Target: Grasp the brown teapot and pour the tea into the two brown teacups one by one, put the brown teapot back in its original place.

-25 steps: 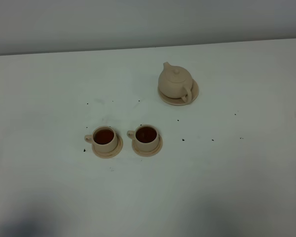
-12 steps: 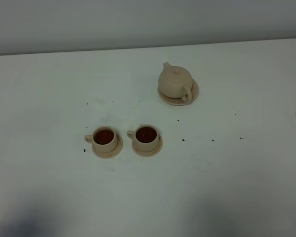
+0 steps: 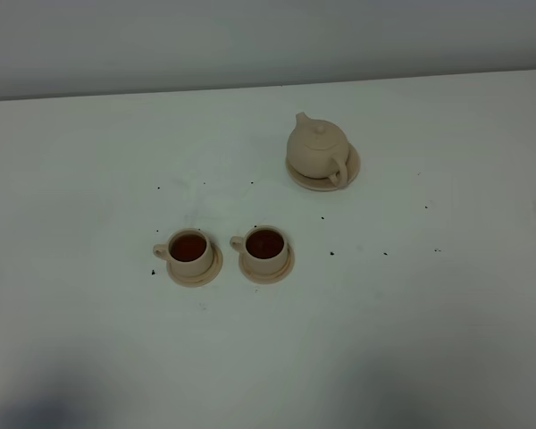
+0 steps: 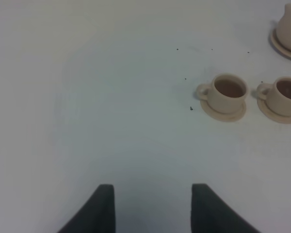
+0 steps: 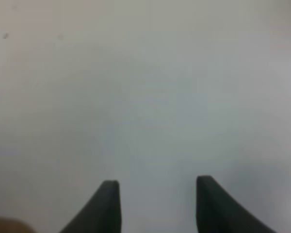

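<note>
The brown teapot (image 3: 317, 148) stands upright on its round saucer (image 3: 351, 170), the original place, at the back right of the white table; its edge shows in the left wrist view (image 4: 290, 30). Two brown teacups sit on small saucers in front, both holding dark tea: the left cup (image 3: 188, 249) (image 4: 227, 92) and the right cup (image 3: 266, 245) (image 4: 285, 95). Neither arm shows in the exterior view. My left gripper (image 4: 153, 194) is open over bare table, well apart from the cups. My right gripper (image 5: 157, 191) is open over bare table with nothing between its fingers.
Small dark specks (image 3: 331, 253) are scattered over the white tabletop (image 3: 89, 161) around the cups. A grey wall (image 3: 250, 36) runs along the table's far edge.
</note>
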Robot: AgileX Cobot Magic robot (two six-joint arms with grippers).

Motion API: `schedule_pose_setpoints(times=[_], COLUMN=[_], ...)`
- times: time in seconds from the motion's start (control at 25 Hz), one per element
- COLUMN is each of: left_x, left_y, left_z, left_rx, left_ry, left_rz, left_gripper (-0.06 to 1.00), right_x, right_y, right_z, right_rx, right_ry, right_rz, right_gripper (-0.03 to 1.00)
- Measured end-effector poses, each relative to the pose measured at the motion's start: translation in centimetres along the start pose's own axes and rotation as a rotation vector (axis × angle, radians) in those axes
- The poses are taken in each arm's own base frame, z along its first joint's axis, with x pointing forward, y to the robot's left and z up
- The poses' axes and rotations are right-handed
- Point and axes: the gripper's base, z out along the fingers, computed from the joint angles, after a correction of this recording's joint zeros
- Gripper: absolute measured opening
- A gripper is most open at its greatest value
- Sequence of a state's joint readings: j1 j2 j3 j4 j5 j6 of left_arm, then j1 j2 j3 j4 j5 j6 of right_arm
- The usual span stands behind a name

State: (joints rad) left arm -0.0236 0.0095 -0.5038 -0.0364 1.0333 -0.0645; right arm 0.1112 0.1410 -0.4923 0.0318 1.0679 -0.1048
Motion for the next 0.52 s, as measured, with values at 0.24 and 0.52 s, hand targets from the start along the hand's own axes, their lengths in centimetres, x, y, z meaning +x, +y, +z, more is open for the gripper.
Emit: schedule_pose_setpoints(times=[0.24, 0.52], left_x=[0.0, 0.0], left_y=[0.0, 0.0], left_z=[0.0, 0.0], left_rx=[0.000, 0.000], left_ry=[0.000, 0.000], left_rz=[0.000, 0.000], left_gripper=[0.41, 0.41], right_x=[1.0, 1.3], right_y=[0.1, -0.1], right_z=[-1.6, -1.9], right_rx=[0.148, 0.187], right_ry=[-0.114, -0.130], right_rz=[0.070, 0.066], right_gripper=[0.39, 0.39])
